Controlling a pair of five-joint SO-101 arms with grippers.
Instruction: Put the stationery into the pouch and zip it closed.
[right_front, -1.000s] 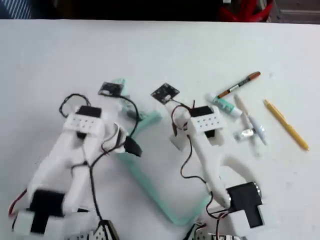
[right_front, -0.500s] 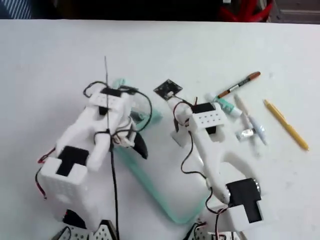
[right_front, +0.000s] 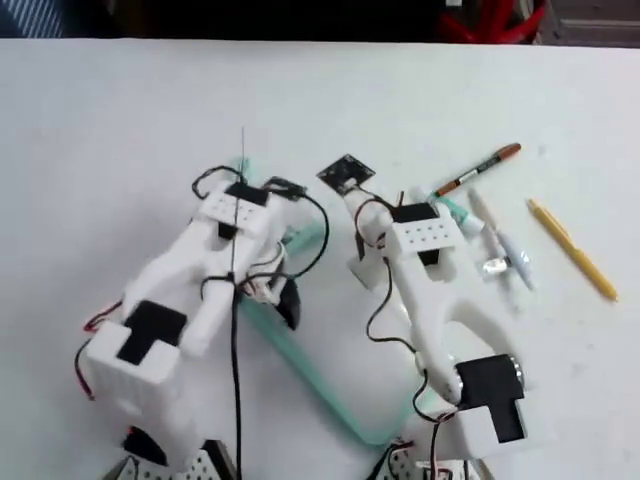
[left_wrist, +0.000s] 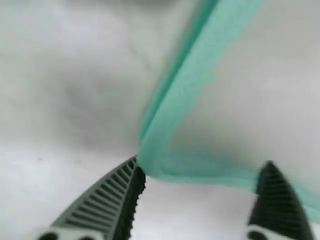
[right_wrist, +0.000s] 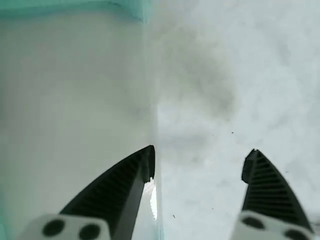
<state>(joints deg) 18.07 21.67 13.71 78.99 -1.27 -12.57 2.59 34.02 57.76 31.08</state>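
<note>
White tabletop under both arms, dark room behind it. High view: over the last second the left arm has swung in from well outside the pouch and now leans over the pouch's far teal corner. The right arm has only edged a little along the pouch's other side, toward the stationery. My reading is that the left arm is setting up to pin or lift that corner so the mouth can be opened; no loading has begun. All the stationery lies on the table outside the pouch, beyond the right arm. The yellow pen is farthest from the pouch rim and the teal-and-white tube is closest to it. The pale clear pens lie just past the tube, and the yellow pen sits well apart on the outer side. Left wrist view: the left gripper has its fingers spread wide and holds nothing. The pouch's teal corner sits between them, right at one fingertip; I cannot tell whether it touches. Right wrist view: the right gripper is likewise wide open and empty. One finger is over the pouch's clear film, the other over bare table, with the pouch's straight edge running between them. A strip of the teal border shows at the pouch's far end. Note: the zip comes last, and the pouch has yet to receive a single item.
</note>
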